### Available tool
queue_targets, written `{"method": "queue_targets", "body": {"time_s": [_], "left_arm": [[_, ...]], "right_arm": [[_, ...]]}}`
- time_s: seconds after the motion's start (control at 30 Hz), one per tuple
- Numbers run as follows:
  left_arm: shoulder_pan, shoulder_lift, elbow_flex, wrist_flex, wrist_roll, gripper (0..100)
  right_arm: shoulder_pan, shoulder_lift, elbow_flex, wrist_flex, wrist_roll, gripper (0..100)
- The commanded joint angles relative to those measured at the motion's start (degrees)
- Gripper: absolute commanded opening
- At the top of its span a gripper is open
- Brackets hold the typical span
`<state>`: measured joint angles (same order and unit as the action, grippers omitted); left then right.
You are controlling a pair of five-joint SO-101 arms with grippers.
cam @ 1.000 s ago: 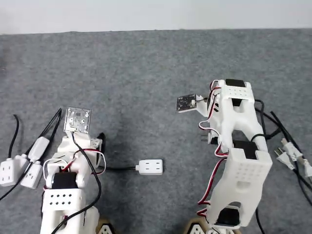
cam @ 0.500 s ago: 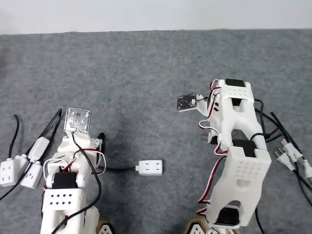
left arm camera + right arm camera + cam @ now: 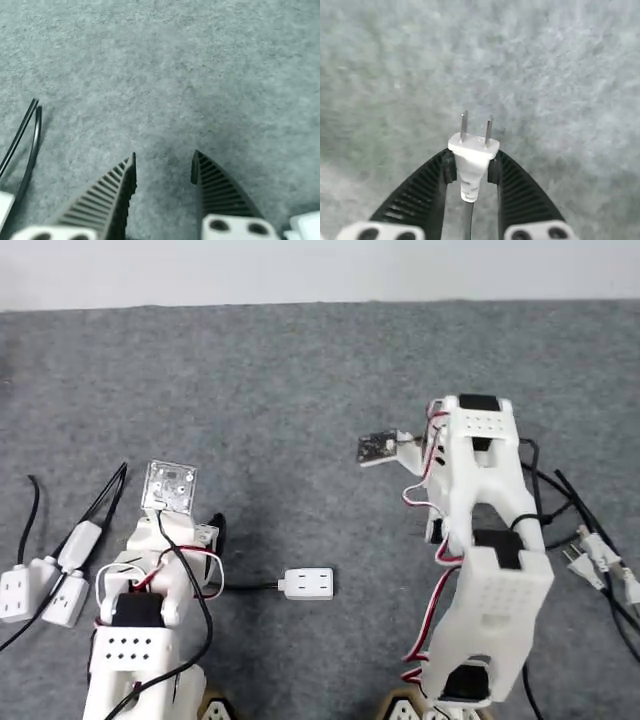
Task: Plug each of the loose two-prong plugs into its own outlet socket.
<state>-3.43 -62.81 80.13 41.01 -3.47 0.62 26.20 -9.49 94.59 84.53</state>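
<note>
A grey carpeted counter (image 3: 300, 380) runs broad to a pale wall (image 3: 300, 270), where the right end effector (image 3: 471, 156) pinches a two-prong plug (image 3: 473, 149), the left end effector (image 3: 164, 160) is spread, and an outlet socket (image 3: 308, 583) lies between the left arm (image 3: 140, 625) and the right arm (image 3: 495, 590).

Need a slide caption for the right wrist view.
Right gripper clamps a white two-prong plug, prongs pointing out over the grey carpet.

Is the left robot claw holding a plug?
No, the left gripper is open, and there is just grey carpet in the gap.
</note>
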Motion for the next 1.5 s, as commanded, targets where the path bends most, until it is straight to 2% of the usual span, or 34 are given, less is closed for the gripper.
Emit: {"method": "queue_targets", "body": {"time_s": [0.0,0.3,0.47,0.53,0.67,0.83,1.13,1.2,1.33,1.47], "left_arm": [[3.34,-0.97,-0.92,-4.40,0.79,17],[19.87,-0.97,-1.71,-7.30,0.97,17],[23.65,-0.97,-1.36,-15.47,1.05,17],[24.26,-0.97,-1.19,-17.93,3.52,17],[25.41,-0.88,-1.27,-18.64,12.75,17],[28.84,-0.88,-0.22,-19.34,18.90,17],[28.66,-0.88,9.36,-33.93,19.52,17],[27.69,-0.97,9.45,-34.90,19.69,17],[23.91,-0.97,8.04,-35.16,25.23,17],[23.65,-0.97,7.78,-35.16,25.85,17]], "right_arm": [[-1.98,-8.66,-3.34,5.49,-3.16,0.8],[-6.64,-17.63,-3.16,7.52,-19.52,0.8],[-10.15,-18.24,-3.08,7.52,-30.59,0.8],[-11.03,-18.42,-2.46,7.52,-32.97,0.8],[-12.18,-18.42,0.00,6.99,-35.34,0.8],[-14.20,-18.95,0.26,6.11,-37.19,0.8],[-22.55,-28.53,3.60,8.31,-40.53,0.8],[-24.04,-31.52,6.68,8.22,-40.35,0.8],[-25.01,-36.62,11.43,8.13,-39.91,0.8],[-25.89,-39.78,14.42,8.13,-39.91,0.8]]}}
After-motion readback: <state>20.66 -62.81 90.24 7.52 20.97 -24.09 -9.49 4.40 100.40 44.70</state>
